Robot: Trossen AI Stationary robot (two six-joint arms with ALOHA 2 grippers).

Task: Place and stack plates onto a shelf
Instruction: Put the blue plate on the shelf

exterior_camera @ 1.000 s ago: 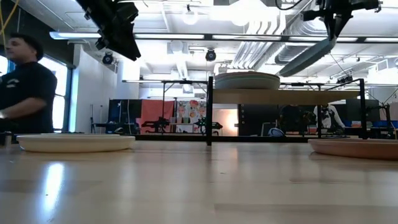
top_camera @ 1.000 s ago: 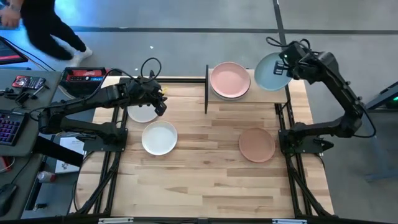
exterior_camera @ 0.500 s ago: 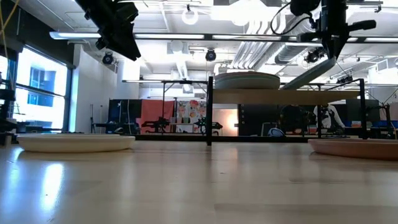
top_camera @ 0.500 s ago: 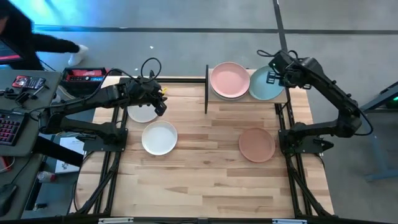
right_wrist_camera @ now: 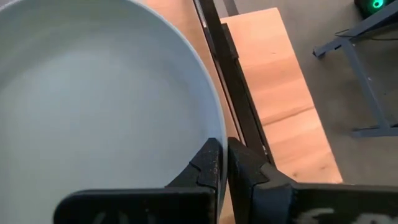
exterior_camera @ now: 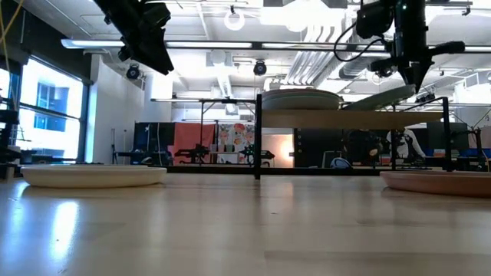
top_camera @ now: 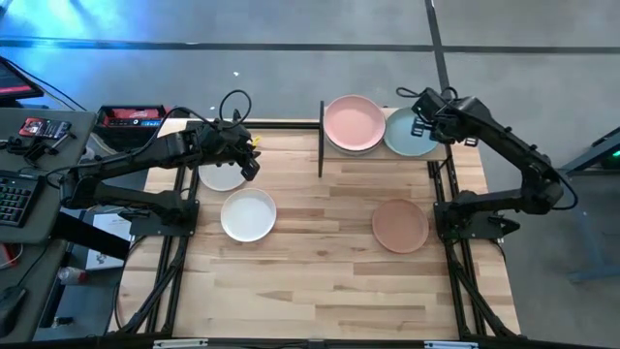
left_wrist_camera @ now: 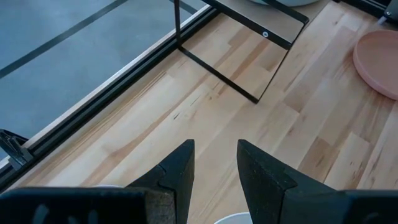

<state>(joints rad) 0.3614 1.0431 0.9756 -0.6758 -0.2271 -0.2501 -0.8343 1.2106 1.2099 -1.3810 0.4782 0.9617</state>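
The shelf (top_camera: pixel 339 153) stands at the table's far edge, and a salmon pink plate (top_camera: pixel 355 123) lies on its left half. My right gripper (top_camera: pixel 423 124) is shut on a pale grey-green plate (top_camera: pixel 402 141) over the shelf's right half. In the low view this plate (exterior_camera: pixel 383 97) slants just above the shelf board (exterior_camera: pixel 353 119). Whether its low edge touches the board, I cannot tell. My left gripper (top_camera: pixel 250 165) hangs open and holds nothing, above a white plate (top_camera: pixel 219 178) at the table's left. My right gripper pinches the pale plate's rim (right_wrist_camera: pixel 211 134) at its far right side, one finger (right_wrist_camera: pixel 208 167) inside the dish and the other (right_wrist_camera: pixel 249 174) outside. The fingers slant down from the far right. The plate is tilted, its held side higher.
A second white plate (top_camera: pixel 249 214) lies left of the table's centre, and a brownish-pink plate (top_camera: pixel 400 225) lies flat at the right, near my right arm's base. The shelf's black posts (exterior_camera: pixel 258 134) rise at its corners. Bare wood spans the table's near half.
My right gripper has come down and toward the table's left with the pale plate, from above the shelf's far right corner to just over its right half. The plate has tipped flatter and now sits beside the salmon pink plate.
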